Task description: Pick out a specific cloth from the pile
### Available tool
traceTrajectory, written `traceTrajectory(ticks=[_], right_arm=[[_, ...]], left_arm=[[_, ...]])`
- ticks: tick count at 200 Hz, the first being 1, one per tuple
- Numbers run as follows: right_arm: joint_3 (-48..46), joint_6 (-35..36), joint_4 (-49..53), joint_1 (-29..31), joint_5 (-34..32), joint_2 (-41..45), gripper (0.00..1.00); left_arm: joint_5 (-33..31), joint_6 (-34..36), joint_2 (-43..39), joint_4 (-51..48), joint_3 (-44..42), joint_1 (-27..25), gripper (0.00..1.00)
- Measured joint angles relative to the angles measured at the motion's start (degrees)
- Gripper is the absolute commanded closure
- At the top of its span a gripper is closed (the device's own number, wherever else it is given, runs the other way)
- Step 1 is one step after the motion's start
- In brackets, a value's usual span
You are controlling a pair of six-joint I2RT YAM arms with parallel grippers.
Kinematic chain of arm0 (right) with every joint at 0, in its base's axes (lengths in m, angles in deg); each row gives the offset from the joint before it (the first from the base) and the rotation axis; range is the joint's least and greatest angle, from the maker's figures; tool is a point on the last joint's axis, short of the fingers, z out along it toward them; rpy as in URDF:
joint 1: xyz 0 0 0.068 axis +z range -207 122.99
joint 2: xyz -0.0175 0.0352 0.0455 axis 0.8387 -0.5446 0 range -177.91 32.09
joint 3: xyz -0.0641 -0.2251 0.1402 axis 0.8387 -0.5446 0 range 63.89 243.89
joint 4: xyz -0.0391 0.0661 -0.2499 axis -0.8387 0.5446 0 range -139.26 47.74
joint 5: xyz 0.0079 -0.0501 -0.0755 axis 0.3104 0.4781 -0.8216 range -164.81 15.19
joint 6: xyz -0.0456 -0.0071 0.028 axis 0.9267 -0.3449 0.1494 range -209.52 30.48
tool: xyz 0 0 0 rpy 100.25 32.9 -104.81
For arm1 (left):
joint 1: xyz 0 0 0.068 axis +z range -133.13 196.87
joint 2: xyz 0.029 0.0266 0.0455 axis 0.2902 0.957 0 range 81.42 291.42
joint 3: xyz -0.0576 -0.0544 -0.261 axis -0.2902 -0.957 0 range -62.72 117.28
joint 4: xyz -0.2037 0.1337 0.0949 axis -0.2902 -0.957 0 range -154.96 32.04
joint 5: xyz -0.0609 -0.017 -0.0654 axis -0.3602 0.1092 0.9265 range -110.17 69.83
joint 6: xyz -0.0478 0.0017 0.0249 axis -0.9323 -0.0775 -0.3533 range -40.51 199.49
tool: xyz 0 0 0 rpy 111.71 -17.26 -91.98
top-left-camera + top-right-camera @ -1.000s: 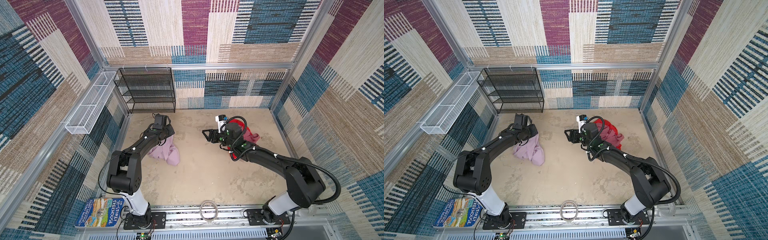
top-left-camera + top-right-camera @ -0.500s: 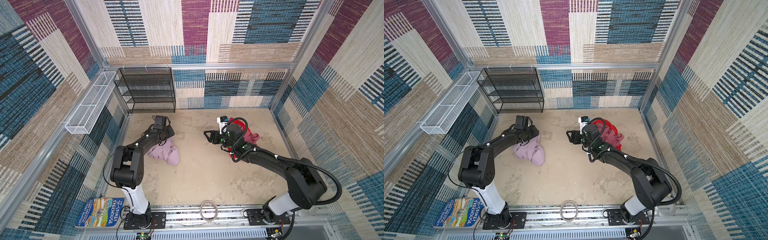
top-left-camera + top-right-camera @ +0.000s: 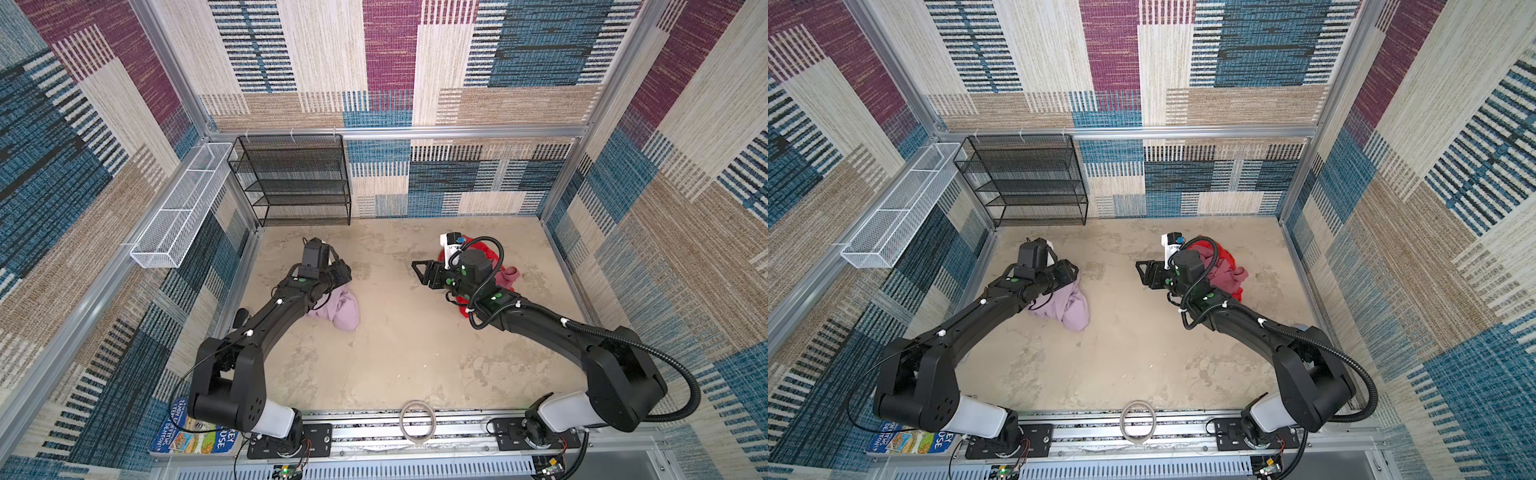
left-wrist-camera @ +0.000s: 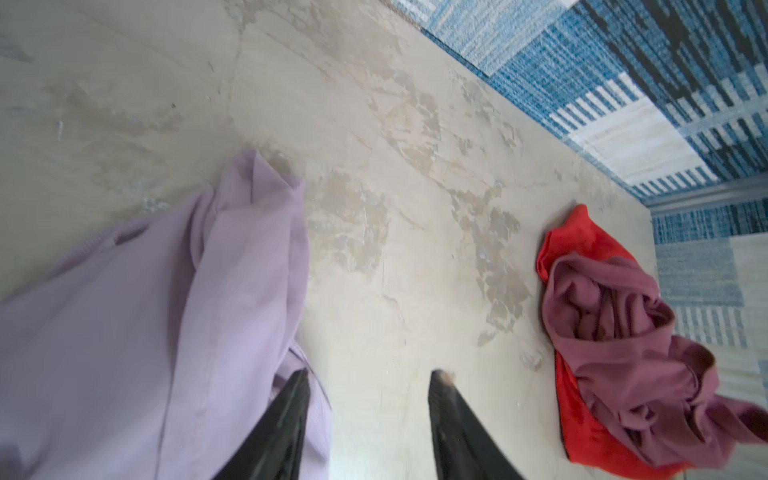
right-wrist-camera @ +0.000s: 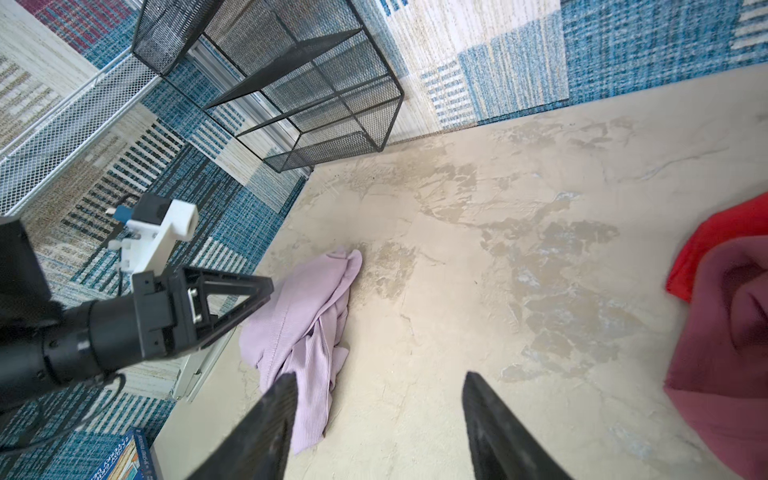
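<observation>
Only its wrist view shows the left gripper (image 4: 370, 376) apart beside the cloth (image 4: 145, 311); the right gripper (image 5: 380, 376) is apart too.

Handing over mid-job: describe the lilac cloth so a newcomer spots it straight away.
Find the black mesh shelf at the back wall, then look down the beige floor in front of it. The cloth lies crumpled alone, by the left gripper. It is pale lilac-pink, unlike the pile of bright red and dusty mauve cloths on the right arm's side.
</observation>
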Motion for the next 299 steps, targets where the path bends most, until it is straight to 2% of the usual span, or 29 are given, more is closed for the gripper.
traceTrajectory(ticks=[45, 53, 62, 151, 160, 173, 204, 249, 299], right_arm=[[1.4, 0.3, 1.4, -0.1, -0.5, 0.1, 0.34], [1.4, 0.3, 1.7, -0.1, -0.5, 0.3, 0.34], [1.4, 0.3, 2.1, -0.1, -0.5, 0.5, 0.34], [-1.9, 0.0, 2.3, -0.1, -0.5, 4.1, 0.34], [-1.7, 0.0, 2.3, -0.1, -0.5, 3.9, 0.34], [-1.6, 0.0, 2.3, -0.1, -0.5, 3.8, 0.34], [-1.6, -0.2, 2.3, -0.1, -0.5, 3.9, 0.34], [-1.7, -0.5, 2.0, -0.1, -0.5, 4.0, 0.34], [-1.0, -0.5, 2.1, -0.1, -0.4, 3.2, 0.34]], left_arm=[[-3.3, 1.6, -3.1, -3.5, -3.2, -6.8, 0.45], [-4.3, 1.9, -3.0, -4.3, -3.6, -7.5, 0.38], [-5.3, 2.6, -2.9, -5.2, -3.9, -8.2, 0.36], [-10.6, 4.2, 4.2, -7.8, -3.3, -9.8, 0.41], [-10.7, 4.3, 4.5, -7.8, -3.2, -9.9, 0.45], [-10.7, 4.3, 4.9, -7.8, -3.1, -9.9, 0.55], [-11.1, 4.3, 5.2, -7.9, -3.1, -9.9, 1.0], [-12.3, 5.5, 3.8, -8.6, -3.1, -9.9, 1.0], [-15.3, 5.8, -5.0, -10.3, -3.0, -9.6, 1.0]])
